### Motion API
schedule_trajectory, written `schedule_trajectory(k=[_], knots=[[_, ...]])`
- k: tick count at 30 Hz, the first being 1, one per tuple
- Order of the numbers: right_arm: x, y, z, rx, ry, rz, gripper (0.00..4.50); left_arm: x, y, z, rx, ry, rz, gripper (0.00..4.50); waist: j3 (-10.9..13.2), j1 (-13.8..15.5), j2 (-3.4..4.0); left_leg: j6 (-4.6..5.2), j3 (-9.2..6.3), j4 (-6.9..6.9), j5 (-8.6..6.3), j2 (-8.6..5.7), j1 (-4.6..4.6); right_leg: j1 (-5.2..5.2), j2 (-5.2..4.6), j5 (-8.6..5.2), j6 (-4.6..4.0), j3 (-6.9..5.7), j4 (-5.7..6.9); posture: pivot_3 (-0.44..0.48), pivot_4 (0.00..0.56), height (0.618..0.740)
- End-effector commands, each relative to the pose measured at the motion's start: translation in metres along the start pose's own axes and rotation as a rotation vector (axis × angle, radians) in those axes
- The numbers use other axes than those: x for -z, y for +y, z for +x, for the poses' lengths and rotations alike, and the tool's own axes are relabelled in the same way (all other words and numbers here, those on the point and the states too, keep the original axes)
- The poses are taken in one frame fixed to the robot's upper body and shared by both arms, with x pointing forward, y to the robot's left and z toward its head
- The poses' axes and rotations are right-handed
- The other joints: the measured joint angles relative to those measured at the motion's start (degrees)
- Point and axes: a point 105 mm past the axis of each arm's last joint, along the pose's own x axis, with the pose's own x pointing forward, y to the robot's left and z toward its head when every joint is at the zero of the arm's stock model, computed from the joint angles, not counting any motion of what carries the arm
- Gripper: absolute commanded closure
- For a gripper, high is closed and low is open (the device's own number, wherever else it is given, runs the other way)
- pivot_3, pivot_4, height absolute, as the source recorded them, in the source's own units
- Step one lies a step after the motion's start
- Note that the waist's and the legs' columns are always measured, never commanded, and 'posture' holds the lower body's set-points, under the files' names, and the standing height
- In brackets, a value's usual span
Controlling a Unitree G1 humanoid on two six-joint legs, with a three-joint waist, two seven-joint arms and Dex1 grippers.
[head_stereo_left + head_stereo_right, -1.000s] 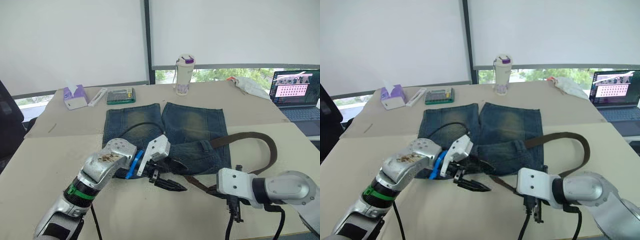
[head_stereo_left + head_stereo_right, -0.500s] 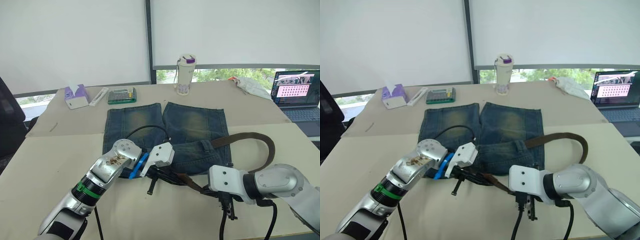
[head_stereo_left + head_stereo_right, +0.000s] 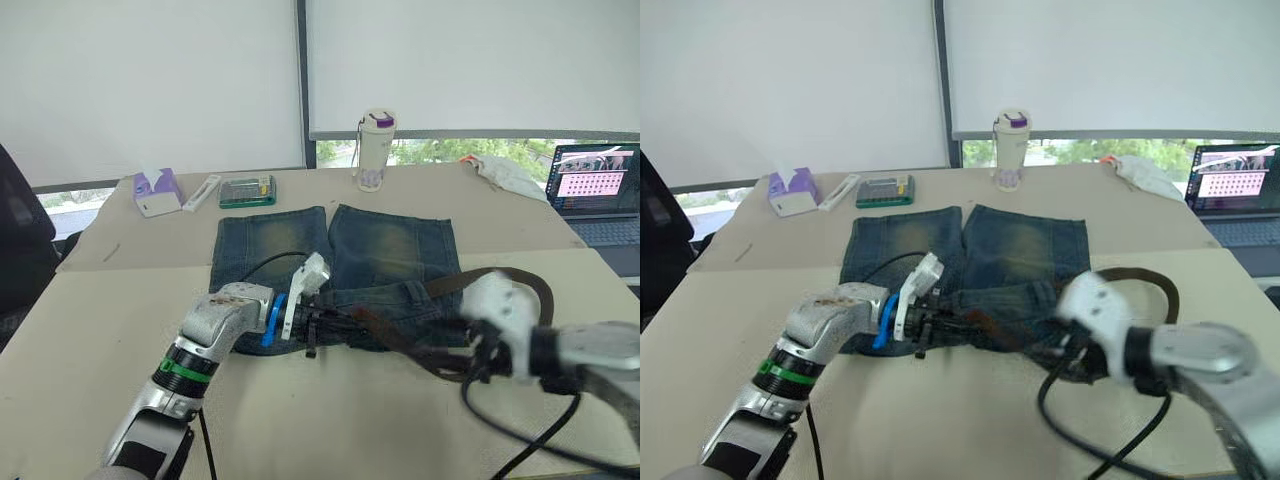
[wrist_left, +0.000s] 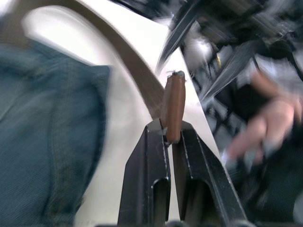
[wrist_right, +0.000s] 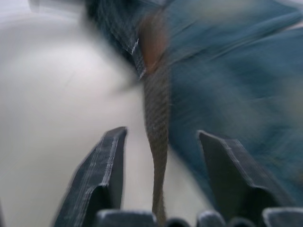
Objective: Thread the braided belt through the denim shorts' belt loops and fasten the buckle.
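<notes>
left gripper (image 4: 169, 142): clenched on braided belt (image 4: 172, 111) tip, at denim shorts (image 3: 385, 250) waistband
right gripper (image 5: 163, 142): fingers spread, belt between
behind: bottle (image 3: 375, 150), laptop (image 3: 595, 190)

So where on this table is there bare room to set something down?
Free: the near table strip in front of the denim shorts, and the left side between the shorts and the tissue box. Crowded: the waistband, where the left gripper pinches the braided belt tip and the right gripper straddles the strap; the far edge holds a green case and bottle.
</notes>
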Motion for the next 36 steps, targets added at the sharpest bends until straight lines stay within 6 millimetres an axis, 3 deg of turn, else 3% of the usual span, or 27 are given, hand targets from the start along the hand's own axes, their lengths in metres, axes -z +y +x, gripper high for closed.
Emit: schedule_trajectory(k=[1,5,9,13,16,28,36], knots=[[-0.022,0.006,-0.016,0.045,-0.159,0.057,1.88,-0.017,0.003,0.005,-0.020,-0.109,-0.190,4.50,-0.02,0.15,0.04,0.00,-0.03,0.00,0.00,0.01,-0.01,0.00,0.02,0.00,0.00,-0.01,0.00,0.000,0.150,0.740],[-0.025,0.016,-0.010,0.029,-0.213,0.129,1.88,-0.034,0.000,0.012,0.009,-0.210,-0.324,4.50,-0.03,0.14,0.04,-0.05,-0.01,-0.01,0.03,0.00,0.00,-0.04,-0.01,0.02,-0.03,0.07,0.02,0.000,0.150,0.740],[-0.014,0.028,0.013,0.017,-0.249,0.298,1.88,-0.048,-0.010,0.013,0.075,-0.274,-0.395,4.50,-0.03,0.00,0.02,-0.12,0.00,-0.08,0.06,0.04,0.02,-0.06,0.00,0.02,-0.04,0.11,0.03,0.000,0.150,0.740],[-0.010,0.028,0.028,0.038,-0.310,0.450,1.88,-0.056,-0.019,0.009,0.113,-0.294,-0.410,4.50,-0.09,-0.34,0.14,-0.44,0.11,-0.11,0.24,0.00,0.02,-0.14,-0.06,0.02,-0.02,0.24,0.06,0.000,0.150,0.740],[-0.017,0.022,0.034,0.056,-0.408,0.543,1.88,-0.059,-0.023,0.004,0.136,-0.307,-0.420,4.50,-0.14,-0.53,0.23,-0.47,0.11,-0.10,0.26,-0.01,0.02,-0.13,-0.02,0.03,-0.01,0.23,0.05,0.000,0.150,0.740],[-0.040,0.001,0.033,0.074,-0.592,0.676,1.88,-0.057,-0.034,-0.005,0.163,-0.298,-0.436,4.50,-0.31,-0.76,0.49,-0.49,0.11,-0.13,0.27,-0.02,0.04,-0.13,0.02,0.03,-0.01,0.23,0.02,0.000,0.150,0.740],[-0.048,-0.005,0.030,0.094,-0.627,0.700,1.88,-0.060,-0.035,-0.007,0.190,-0.315,-0.468,4.50,-0.30,-0.76,0.48,-0.50,0.11,-0.14,0.28,-0.02,0.03,-0.13,0.02,0.03,-0.01,0.23,0.01,0.000,0.150,0.740]])
